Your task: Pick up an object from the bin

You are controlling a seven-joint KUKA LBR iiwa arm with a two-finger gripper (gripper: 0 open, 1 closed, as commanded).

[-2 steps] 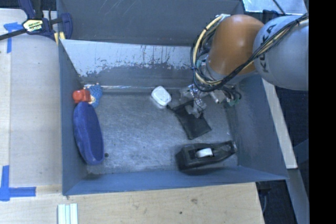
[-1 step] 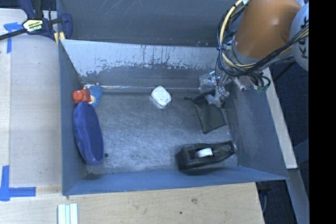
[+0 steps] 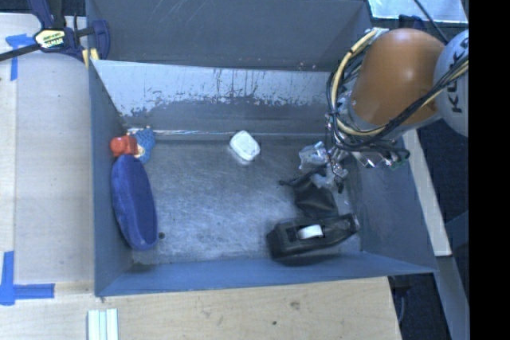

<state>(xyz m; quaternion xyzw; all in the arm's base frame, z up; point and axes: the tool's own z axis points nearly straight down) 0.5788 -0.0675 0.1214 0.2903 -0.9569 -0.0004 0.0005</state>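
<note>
While the gripper (image 3: 325,170) hangs low over the right end of the grey bin (image 3: 231,95), beneath the arm's orange cover, whether it stands open or closed cannot be told from this angle; directly under it lies a dark, angular shape (image 3: 312,197), too murky to name, and just in front of that shape sits a black tape dispenser (image 3: 311,238) with a white roll showing, close against the front wall; the dispenser looks the likeliest catch, and by its build it should be stiff, hard-shelled and fairly heavy, with smooth plastic flanks that could slide in a loose pinch; the soundest hold would probably be across its narrow body, near the middle, rather than on the tapered end; well apart, a small white lump (image 3: 245,146) rests mid-floor toward the back wall, light-looking and easy to nudge away; along the left wall lie a long blue oblong thing (image 3: 132,205) and, just behind it, a little orange-and-blue toy (image 3: 129,145).
</note>
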